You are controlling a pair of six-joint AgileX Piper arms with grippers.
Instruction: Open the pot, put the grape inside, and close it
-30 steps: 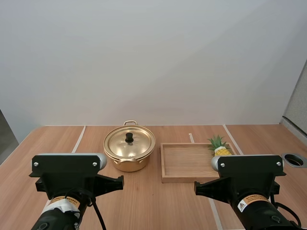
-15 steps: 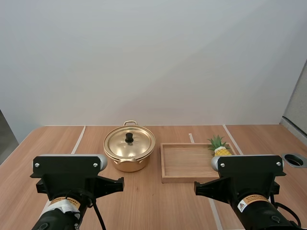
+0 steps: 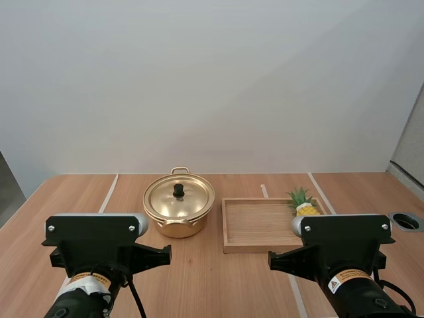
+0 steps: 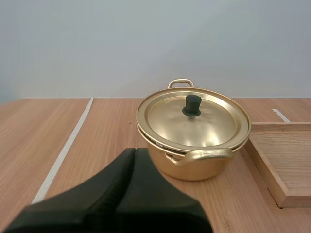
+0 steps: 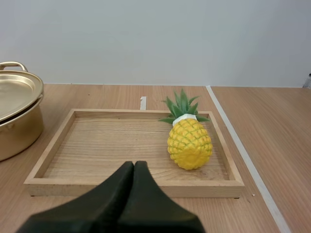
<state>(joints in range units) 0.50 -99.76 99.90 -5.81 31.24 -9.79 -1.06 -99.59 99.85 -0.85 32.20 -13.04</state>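
My left gripper (image 4: pixel 132 160) has its two black fingers pressed together into one dark wedge, holding nothing. Just ahead of its tips, a little to their right, stands the round, shiny gold-coloured metal pot (image 4: pixel 193 160) on the wooden table (image 3: pixel 79 192). Its matching domed gold lid (image 4: pixel 193 116) is seated on the rim, with a small black knob (image 4: pixel 192 105) upright at the centre.

My right gripper (image 5: pixel 133 177) is likewise closed to a wedge and empty. Directly in front of it lies a shallow rectangular wooden tray (image 5: pixel 87 145), just beside the pot. On the tray, ahead and to the right of the tips, lies a small yellow toy pineapple with green leaves (image 5: pixel 188 138), its crown pointing away from the gripper. No grapes are visible; the pineapple is the only fruit outside the pot, and what the pot holds is hidden by the lid.

The lid looks thin, stiff and light but slick, so the knob seems the sure place to pinch it; the rim would probably slip. The pineapple looks like rigid, light plastic, and its textured body should grip well across its widest part.

A shut pot fits either a closed pot with fruit waiting or one closed again.
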